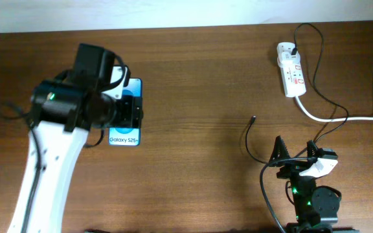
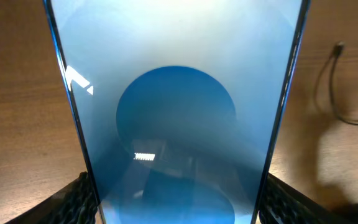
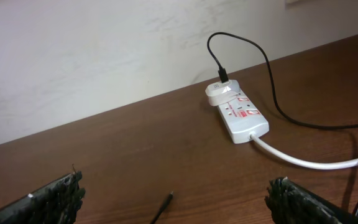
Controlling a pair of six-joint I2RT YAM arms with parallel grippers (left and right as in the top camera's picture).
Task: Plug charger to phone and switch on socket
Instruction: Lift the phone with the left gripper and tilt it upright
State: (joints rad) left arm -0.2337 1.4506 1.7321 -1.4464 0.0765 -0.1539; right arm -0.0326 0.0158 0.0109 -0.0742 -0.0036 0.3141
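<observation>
Spanning whole view: dark brown wood-grain table (image 1: pixel 193 77); pale plastered wall (image 3: pixel 104 56) behind far edge. Left gripper (image 2: pixel 174 200) over phone (image 1: pixel 125 137) at table's left, blue screen up; pads against both long edges, clamped on it. Right gripper (image 1: pixel 294 145) at right front, fingers spread wide, holding nothing. Socket (image 1: pixel 292 76) far right, thick white cord (image 1: pixel 342 118) trailing right. Charger (image 1: pixel 326 97) plugged into socket's far end; connector tip (image 1: pixel 254 119) loose on wood near right gripper.

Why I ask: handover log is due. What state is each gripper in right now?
Left gripper: fingers either side of the phone; gripping it.
Right gripper: open, holding nothing.
</observation>
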